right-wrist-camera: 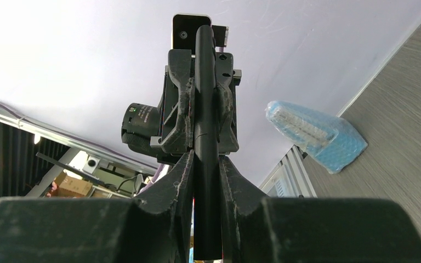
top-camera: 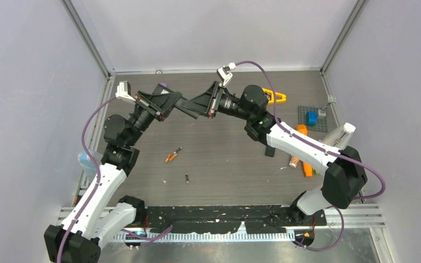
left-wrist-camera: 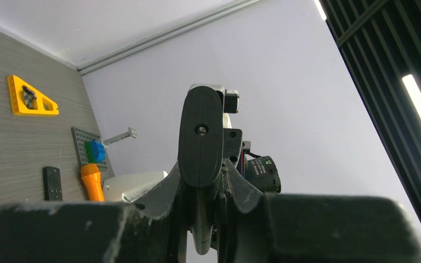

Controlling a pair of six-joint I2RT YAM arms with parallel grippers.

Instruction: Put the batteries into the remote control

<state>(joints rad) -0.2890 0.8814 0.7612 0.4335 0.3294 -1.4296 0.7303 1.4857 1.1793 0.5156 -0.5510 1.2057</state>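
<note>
1. The left end effector (top-camera: 174, 102) and the right end effector (top-camera: 189, 106) meet tip to tip above the far middle of the desk (top-camera: 230, 164). Both are raised clear of its surface.
2. Between them they hold a black remote (right-wrist-camera: 205, 126). Each end effector is closed narrow on one end of it.
3. The right wrist view shows the remote edge-on as a thin dark bar, with the fingers (right-wrist-camera: 178, 181) pressed to it on both sides. The other end effector clamps its far end.
4. The left wrist view shows a broader, rounded face of the remote with a small round mark on it, rising between that arm's own fingers.
5. The orange batteries (top-camera: 172, 155) lie together on the desk, nearer than the end effectors and slightly left of centre. Nothing touches them, and they are too small to count for certain.
6. A dark battery (top-camera: 187, 177) lies alone, nearer still and a little to the right, apart from the orange ones.
7. A second remote (left-wrist-camera: 52, 183) lies flat on the right part of the desk, just beside an orange stick (top-camera: 305, 161).
8. Farther back on the right is a grey plate (top-camera: 320, 124) carrying a blue block (top-camera: 311, 117).
9. A yellow piece (top-camera: 274, 96) lies near the far edge, right of the right end effector.
10. A blue bubble-wrap packet (right-wrist-camera: 315, 134) rests at the desk's left edge, beside the left arm.
</note>
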